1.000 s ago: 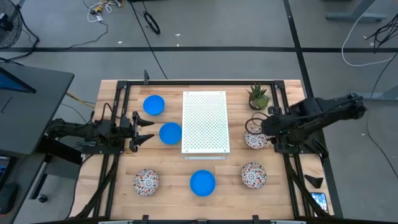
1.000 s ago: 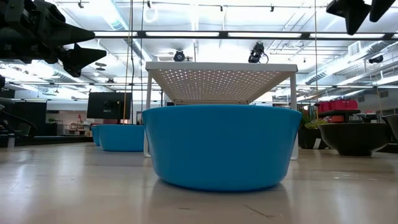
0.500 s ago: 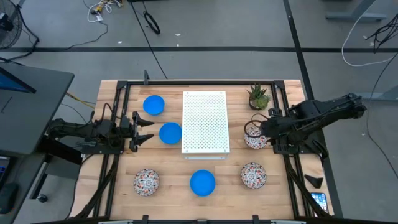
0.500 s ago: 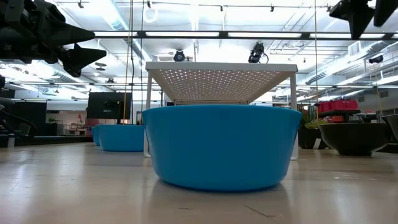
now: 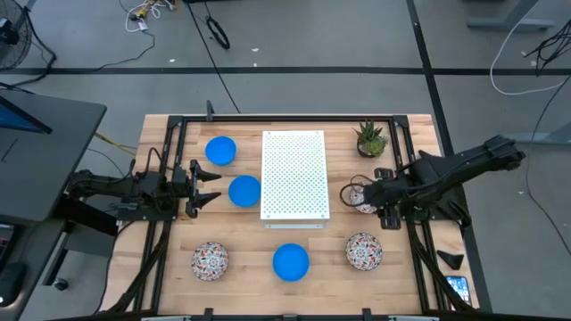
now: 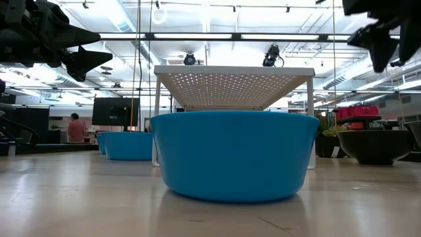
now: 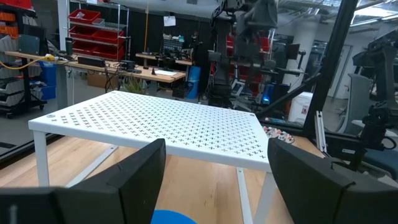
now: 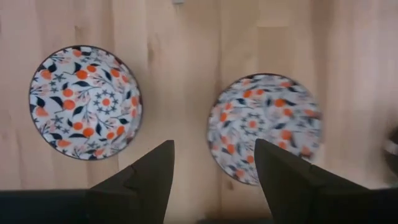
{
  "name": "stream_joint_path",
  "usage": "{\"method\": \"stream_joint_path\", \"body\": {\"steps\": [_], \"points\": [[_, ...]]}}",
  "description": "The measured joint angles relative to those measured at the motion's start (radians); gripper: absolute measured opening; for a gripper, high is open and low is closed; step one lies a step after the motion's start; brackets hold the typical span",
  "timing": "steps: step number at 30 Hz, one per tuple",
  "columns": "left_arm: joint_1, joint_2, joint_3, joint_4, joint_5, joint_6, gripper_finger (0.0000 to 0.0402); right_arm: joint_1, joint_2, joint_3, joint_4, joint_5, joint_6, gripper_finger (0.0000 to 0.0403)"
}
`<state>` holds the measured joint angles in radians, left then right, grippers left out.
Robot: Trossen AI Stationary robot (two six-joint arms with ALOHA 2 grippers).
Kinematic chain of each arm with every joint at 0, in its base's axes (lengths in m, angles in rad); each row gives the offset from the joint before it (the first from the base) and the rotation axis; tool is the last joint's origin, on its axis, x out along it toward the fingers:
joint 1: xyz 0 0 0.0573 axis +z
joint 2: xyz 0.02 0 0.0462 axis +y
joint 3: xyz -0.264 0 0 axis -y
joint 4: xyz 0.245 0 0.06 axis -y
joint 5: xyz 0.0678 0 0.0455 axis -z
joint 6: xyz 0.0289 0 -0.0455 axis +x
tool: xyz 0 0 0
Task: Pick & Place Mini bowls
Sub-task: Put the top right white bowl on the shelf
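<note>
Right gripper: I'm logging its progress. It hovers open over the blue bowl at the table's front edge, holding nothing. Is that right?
Not quite. The right gripper hovers open and empty, but over a floral bowl beside the white perforated board, not the blue bowl at the front edge. The high view shows it; the right wrist view shows floral bowls below its fingers.

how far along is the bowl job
Nothing looks placed yet: the board is bare and all six bowls sit on the table. In hand: the right tool, open, hangs over a patterned bowl. The left tool waits open beside a blue bowl. All six remain.
</note>
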<state>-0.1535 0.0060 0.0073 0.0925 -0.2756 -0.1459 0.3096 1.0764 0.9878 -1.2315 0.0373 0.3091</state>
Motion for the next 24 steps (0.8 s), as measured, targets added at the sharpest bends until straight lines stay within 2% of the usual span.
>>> {"method": "stream_joint_path", "body": {"steps": [9, 24], "points": [[0.0, 0.0, 0.0, 0.0, 0.0, 0.0, 0.0288, 0.001, 0.018, -0.146, 0.162, -0.081, 0.023, 0.0223], [0.0, 0.0, 0.0, 0.0, 0.0, 0.0, 0.0288, 0.032, 0.193, -0.158, 0.162, -0.035, 0.007, 0.0223]]}}
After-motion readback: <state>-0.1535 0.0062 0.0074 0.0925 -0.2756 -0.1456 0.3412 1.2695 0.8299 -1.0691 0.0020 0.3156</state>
